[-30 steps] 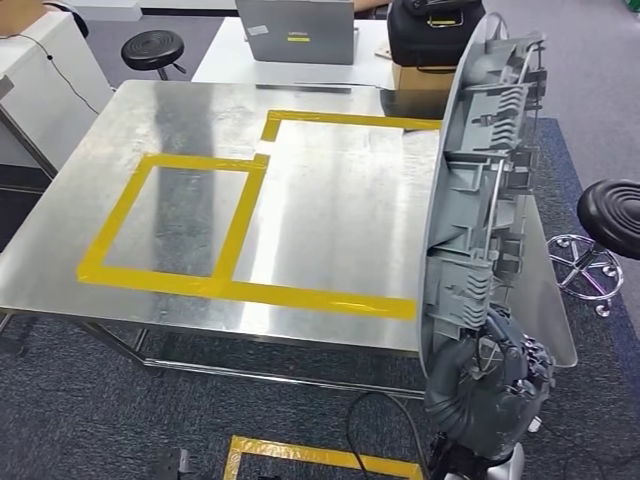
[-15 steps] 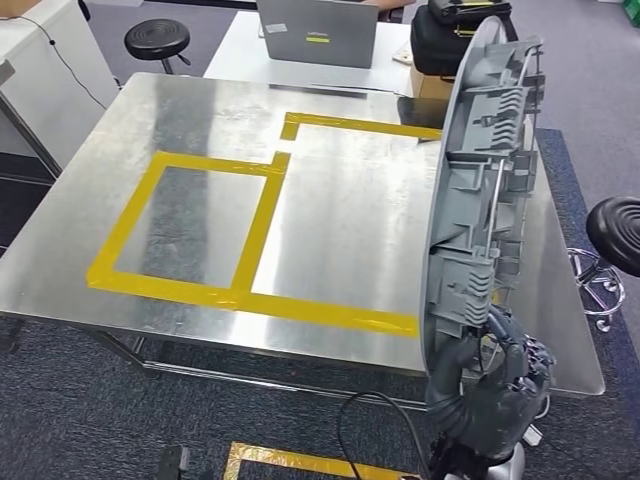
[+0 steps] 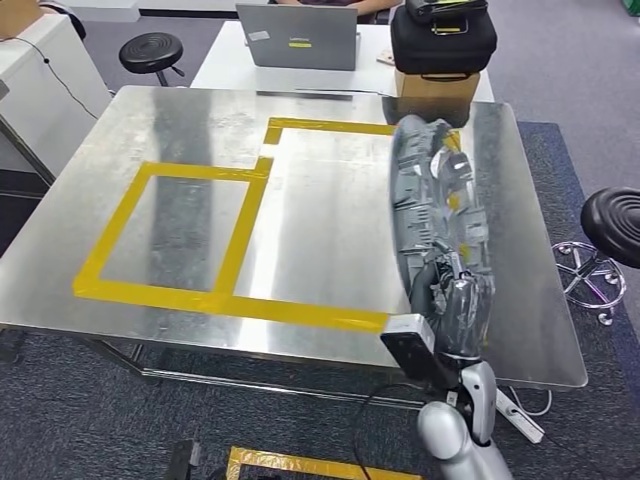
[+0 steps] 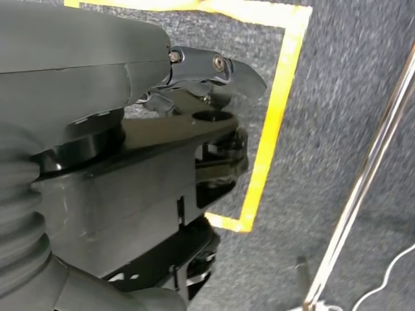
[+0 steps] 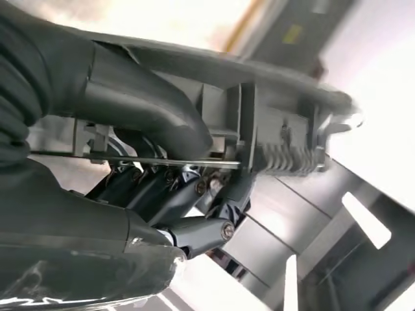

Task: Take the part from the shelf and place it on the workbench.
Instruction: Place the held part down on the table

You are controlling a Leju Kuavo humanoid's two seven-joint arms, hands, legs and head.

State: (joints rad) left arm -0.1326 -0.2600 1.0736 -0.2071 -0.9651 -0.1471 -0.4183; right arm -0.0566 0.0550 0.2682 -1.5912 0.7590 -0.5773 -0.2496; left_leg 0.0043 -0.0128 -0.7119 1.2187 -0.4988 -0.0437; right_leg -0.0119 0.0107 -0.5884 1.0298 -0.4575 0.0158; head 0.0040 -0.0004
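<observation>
While right hand (image 3: 462, 312) grips grey part (image 3: 432, 205) over workbench (image 3: 189, 115), part leans on its edge; left hand (image 4: 146, 155) hangs above floor, grasp unclear.

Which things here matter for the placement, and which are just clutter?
Job: part, right hand gripping it, workbench, yellow tape.
Clutter: laptop, black case, box, stools, power strip.

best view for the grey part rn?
Head view: the grey part shows nearly whole, over the workbench, gripped by the right hand. Right wrist view gives only a close-up of its ribbed edge.
</observation>
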